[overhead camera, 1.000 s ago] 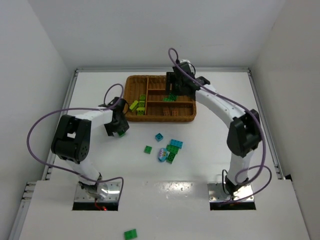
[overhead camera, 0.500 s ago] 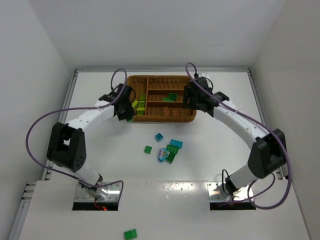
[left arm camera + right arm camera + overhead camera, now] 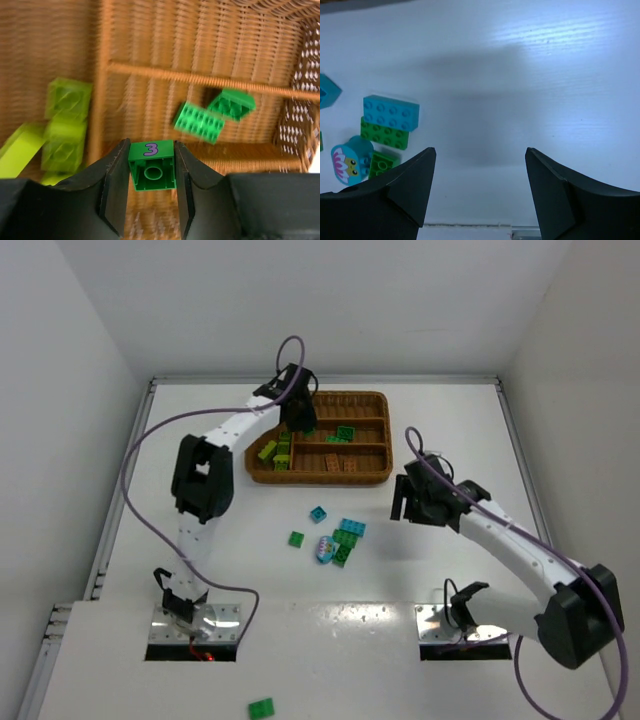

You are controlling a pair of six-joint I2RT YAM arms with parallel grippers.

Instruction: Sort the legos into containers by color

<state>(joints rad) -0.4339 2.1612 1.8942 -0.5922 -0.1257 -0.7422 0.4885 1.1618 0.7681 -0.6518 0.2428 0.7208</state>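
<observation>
My left gripper (image 3: pixel 151 170) is shut on a small dark green brick (image 3: pixel 152 165) that has a purple 3 on it. It hangs over the brown wicker tray (image 3: pixel 320 477), near the divider between the lime bricks (image 3: pixel 65 125) and the dark green bricks (image 3: pixel 215 112). In the top view the left gripper (image 3: pixel 300 423) is over the tray's left part. My right gripper (image 3: pixel 480 155) is open and empty above bare table, right of the loose legos: a teal brick (image 3: pixel 391 112), a green brick (image 3: pixel 385 133) and a teal flower-face piece (image 3: pixel 351 160). From above the right gripper (image 3: pixel 402 502) is below the tray's right end.
More loose legos lie below the tray: a teal one (image 3: pixel 318 513) and a green one (image 3: pixel 296 538). Orange-brown bricks (image 3: pixel 343 463) sit in the tray's near section. One green brick (image 3: pixel 261 707) lies on the near platform between the arm bases.
The left gripper shut on the green brick left of the tray and carried it up over the tray. The right gripper withdrew from the tray to the table on the right.
</observation>
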